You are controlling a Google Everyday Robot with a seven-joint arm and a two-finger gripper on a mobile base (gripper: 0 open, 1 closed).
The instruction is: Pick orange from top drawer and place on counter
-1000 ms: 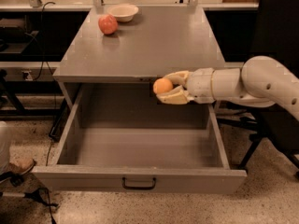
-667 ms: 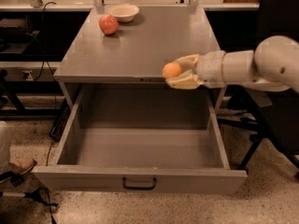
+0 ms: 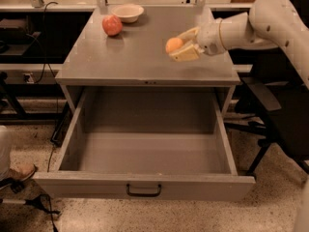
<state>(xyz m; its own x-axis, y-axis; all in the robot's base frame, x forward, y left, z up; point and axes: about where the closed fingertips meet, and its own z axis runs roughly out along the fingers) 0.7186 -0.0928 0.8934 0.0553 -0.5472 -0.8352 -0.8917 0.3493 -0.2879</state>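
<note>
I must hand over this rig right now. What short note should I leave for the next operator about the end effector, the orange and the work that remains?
End effector: shut on the orange, over the right part of the counter; the orange does not seem to be set down yet.
Top drawer: pulled open, no fruit visible inside.
At the back of the counter: a reddish fruit and a bowl, not part of the job.
Done: the orange is out of the drawer.
Left: lower it onto a bare spot of the counter, release, withdraw.
</note>
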